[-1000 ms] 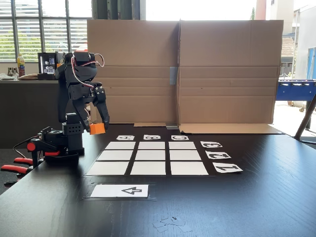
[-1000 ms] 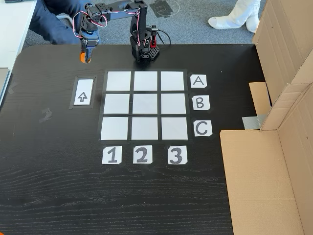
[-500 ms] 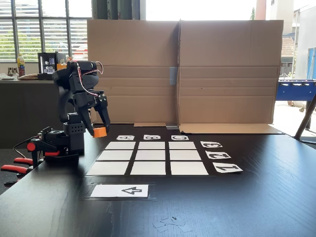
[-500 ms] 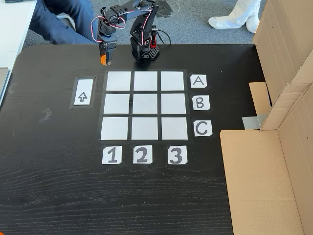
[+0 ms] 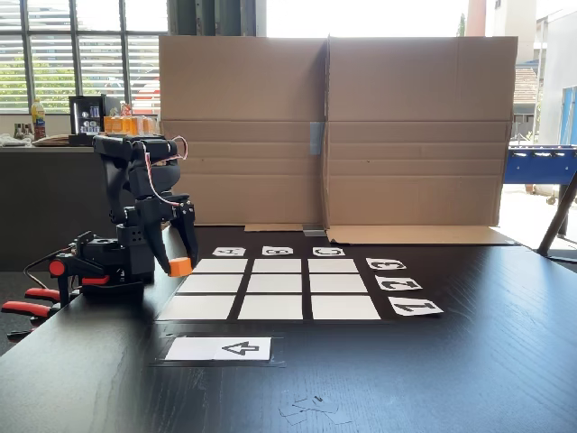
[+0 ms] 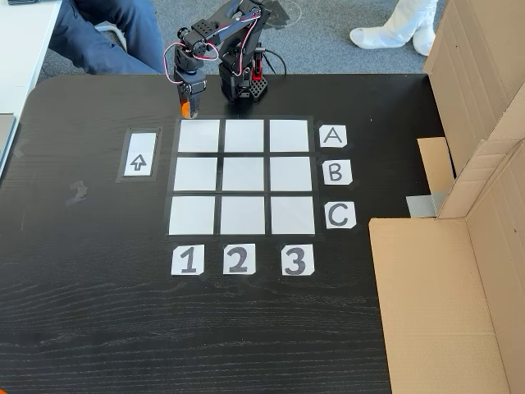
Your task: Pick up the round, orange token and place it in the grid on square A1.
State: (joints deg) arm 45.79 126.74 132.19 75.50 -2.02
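My gripper [image 5: 180, 263] is shut on the orange token [image 5: 181, 267] and holds it a little above the table, at the left edge of the grid [image 5: 270, 283]. Seen from above, the gripper [image 6: 187, 105] and the token [image 6: 186, 107] hang just beyond the grid's [image 6: 243, 175] top left corner, close to the arm's base. Square A1 [image 6: 199, 136] is the corner square right below the token there, in line with label A [image 6: 332, 136] and label 1 [image 6: 188, 259]. In the low fixed view A1 [image 5: 198, 307] is the near left square and lies bare.
A white card with a black arrow [image 6: 139, 154] lies beside the grid, near A1. Cardboard walls [image 5: 334, 126] stand behind the table and at its right side [image 6: 476, 123]. Red-handled clamps [image 5: 32, 302] hold the base. A person's legs [image 6: 107, 33] show beyond the table.
The arm has swung the token from above the arrow-card side towards the grid's A1 corner and lowered it closer to the table. The gripper stayed shut on it.
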